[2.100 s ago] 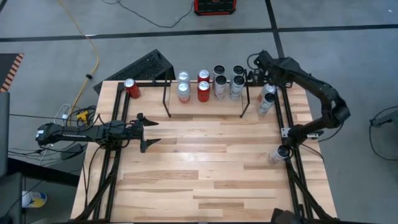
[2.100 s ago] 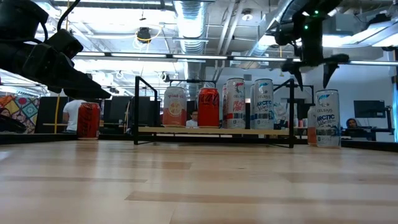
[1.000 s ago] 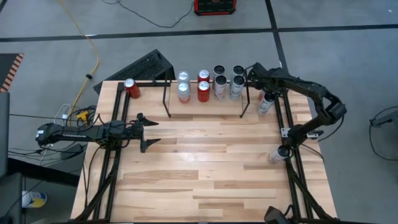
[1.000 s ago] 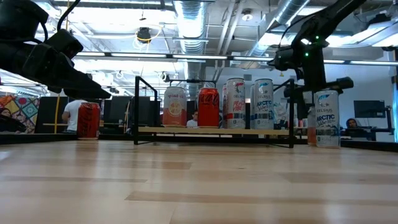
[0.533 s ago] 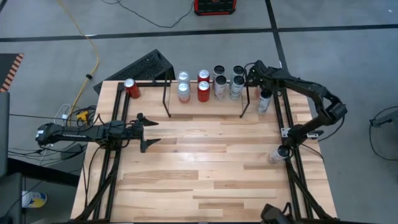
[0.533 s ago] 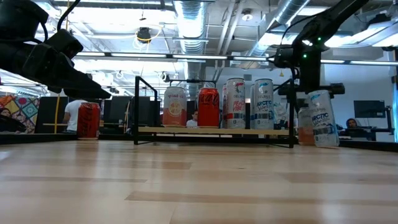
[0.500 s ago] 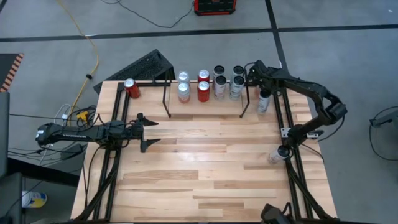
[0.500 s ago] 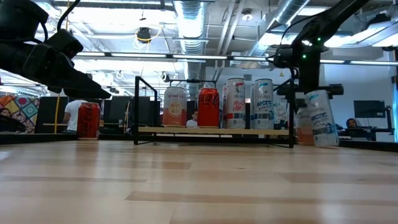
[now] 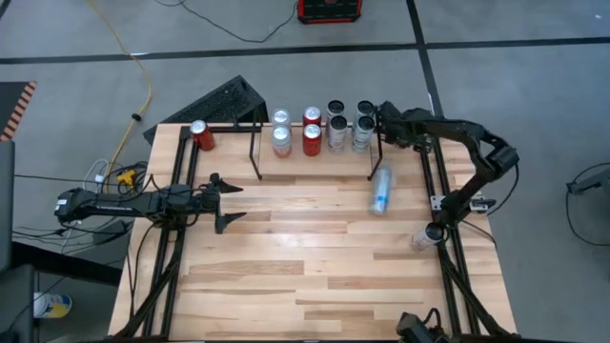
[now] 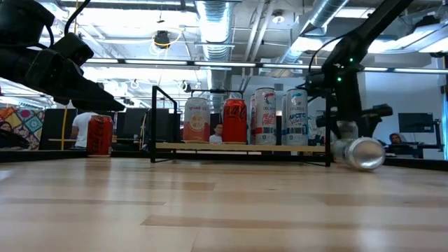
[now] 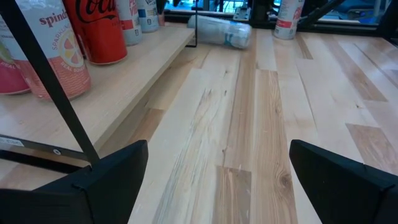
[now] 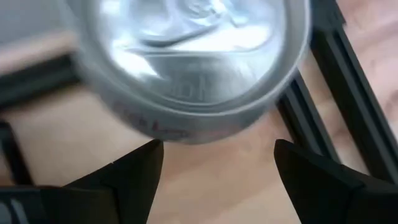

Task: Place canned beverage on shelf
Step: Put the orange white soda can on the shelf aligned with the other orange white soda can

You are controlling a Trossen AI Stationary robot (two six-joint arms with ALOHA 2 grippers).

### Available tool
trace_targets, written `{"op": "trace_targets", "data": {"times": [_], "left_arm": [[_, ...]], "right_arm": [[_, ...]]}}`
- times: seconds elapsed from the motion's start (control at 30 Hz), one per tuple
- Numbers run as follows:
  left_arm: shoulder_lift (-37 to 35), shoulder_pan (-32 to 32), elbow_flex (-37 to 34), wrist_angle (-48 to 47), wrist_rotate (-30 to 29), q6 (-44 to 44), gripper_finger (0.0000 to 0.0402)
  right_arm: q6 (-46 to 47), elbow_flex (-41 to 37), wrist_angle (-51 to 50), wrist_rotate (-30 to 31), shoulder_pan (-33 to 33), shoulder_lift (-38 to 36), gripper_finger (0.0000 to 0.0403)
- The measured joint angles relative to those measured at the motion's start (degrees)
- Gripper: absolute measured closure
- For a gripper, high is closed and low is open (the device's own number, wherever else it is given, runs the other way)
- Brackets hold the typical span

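Observation:
The shelf [image 9: 315,164], a light wood board on thin black rods, stands at the table's far edge with several cans upright on it. A silver can [image 9: 381,189] lies on its side on the table, in front of the shelf's right end; it also shows in the low view [image 10: 364,152] and the left wrist view [image 11: 219,31]. My right gripper [image 9: 389,122] is open by the shelf's right end, beside an upright can whose top [image 12: 193,56] fills its wrist view just beyond the fingers. My left gripper [image 9: 222,201] is open and empty at the table's left.
A red can [image 9: 199,133] stands at the far left corner. Another can [image 9: 427,235] stands by the right black rail [image 9: 448,257]. Black rails run along both sides. Bare wood lies between the shelf and the near edge.
My right gripper has gone down and toward the shelf's right end. The silver can beside the shelf first tilted, then fell over. It now lies on its side, nearer the table's near edge and left of where it stood.

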Motion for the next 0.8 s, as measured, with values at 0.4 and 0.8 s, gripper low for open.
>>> {"op": "trace_targets", "data": {"times": [0.4, 0.8], "left_arm": [[0.0, -0.02, 0.0, 0.01, -0.02, -0.01, 0.0024], [0.0, 0.0, 0.0, 0.01, -0.02, -0.01, 0.0024]], "right_arm": [[-2.5, 0.22, 6.23, -0.45, 0.0, 0.13, 0.0072], [-1.43, 0.24, 5.22, 0.38, 0.16, -8.52, 0.0072]]}}
